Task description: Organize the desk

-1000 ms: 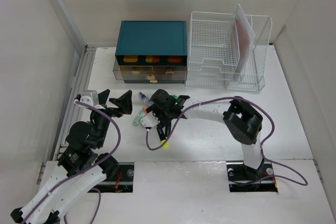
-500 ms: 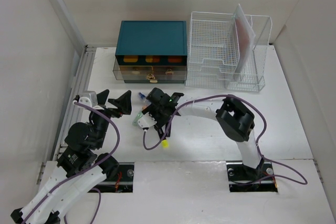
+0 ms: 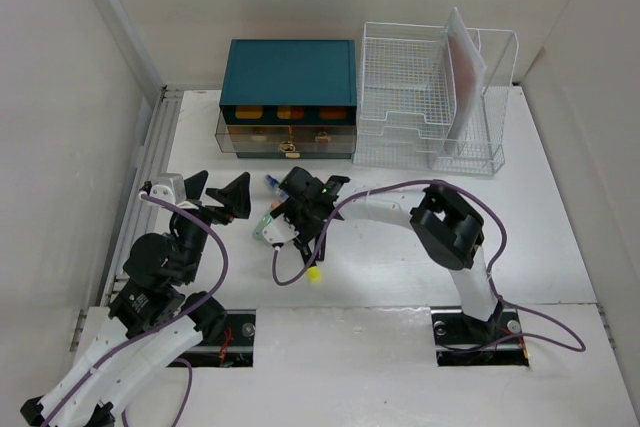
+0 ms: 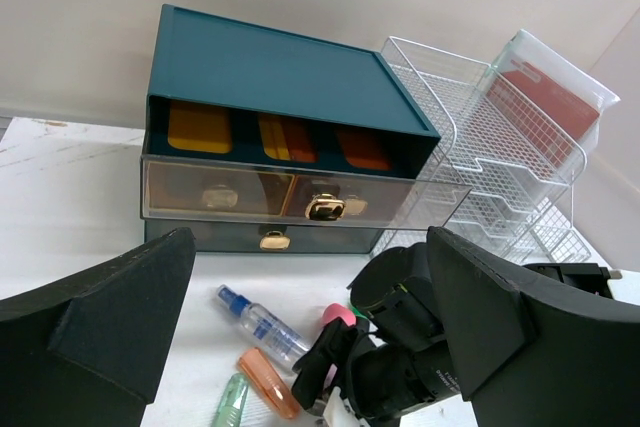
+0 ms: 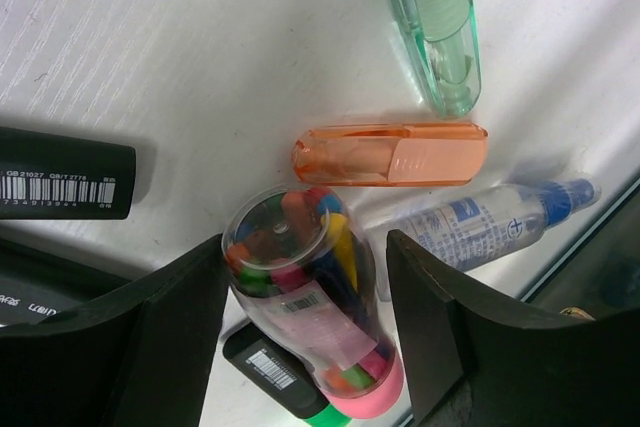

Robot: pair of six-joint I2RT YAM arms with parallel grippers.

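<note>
The white desk (image 3: 400,247) holds a cluster of small items in front of the teal drawer box (image 3: 290,87). My right gripper (image 3: 290,222) is open, its fingers either side of a clear tube of coloured sticks with a pink cap (image 5: 320,317). The left finger touches the tube and the right finger stands off it. The right wrist view also shows an orange clear case (image 5: 390,154), a green clear tube (image 5: 435,22) and a small spray bottle (image 5: 480,222). My left gripper (image 3: 215,197) is wide open and empty, just left of the cluster.
A white wire rack (image 3: 420,97) holding a red-and-clear folder stands at the back right. Black markers lie under and beside the tube (image 5: 65,187). A yellow-tipped item (image 3: 314,273) lies near the front. A ribbed rail (image 3: 150,167) runs along the left edge.
My right gripper moved slightly left and down over the item cluster, then nearly stopped. The left arm has not moved.
</note>
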